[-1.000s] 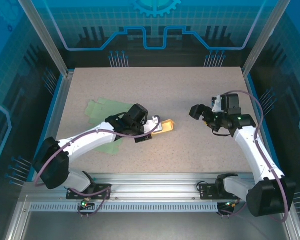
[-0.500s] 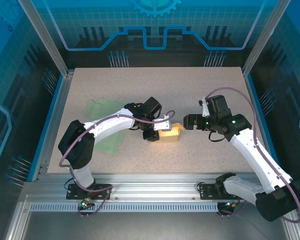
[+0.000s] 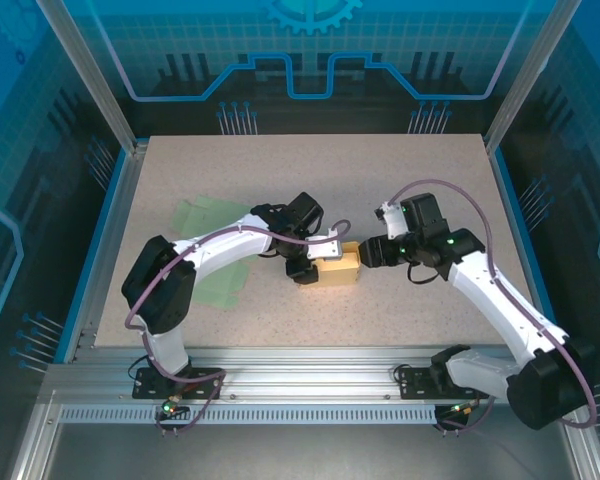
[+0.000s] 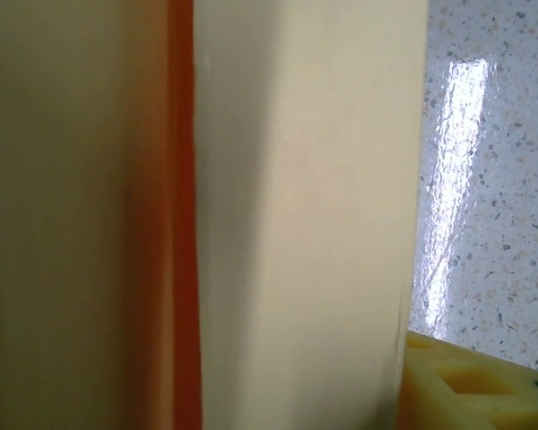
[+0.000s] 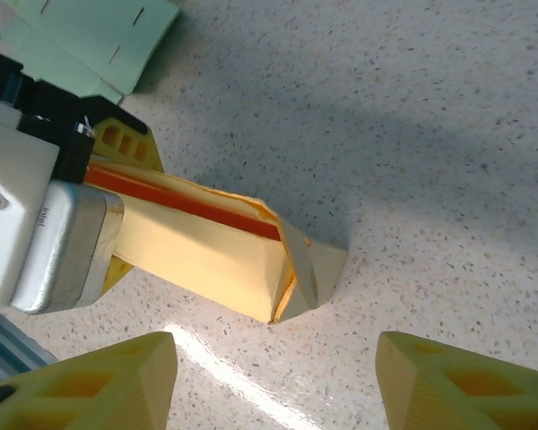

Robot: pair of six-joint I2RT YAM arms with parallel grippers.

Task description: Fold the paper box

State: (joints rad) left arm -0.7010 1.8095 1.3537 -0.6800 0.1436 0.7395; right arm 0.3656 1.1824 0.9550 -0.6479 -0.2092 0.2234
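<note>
Right now the left gripper [image 3: 323, 268] has the paper box [image 3: 342, 264] between its yellow fingers [image 5: 124, 143]. One finger lies along the edge that carries the orange strip [image 5: 184, 204], and the other peeks out under the opposite side. The jaws stand at a middling width, closed on the box. From this gripper's own camera the cream wall of the box sits right against the lens. The orange strip runs down it, a corner of one finger shows at the lower right, and speckled table [image 3: 400, 180] lies beyond. The box reaches straight out past the fingertips, away from the wrist. It ends in a creased, partly tucked flap [image 5: 309, 269] that comes down to the table surface.

The right gripper [image 5: 273, 354] faces that flap end. Its two fingers are held apart with bare table between them, and nothing is in its grasp. The flap lies just ahead of the fingertips, near but not touching, roughly on the line midway between them. From above, the two grippers point at each other and the box fills most of the gap between them.

Behind the left gripper, on the wrist side away from the box, flat pale green sheets [image 3: 212, 250] lie on the table. They are partly covered by the left arm [image 3: 220, 250]. From the right gripper's camera one sheet shows beyond the left gripper's body, with short slits cut into it.
</note>
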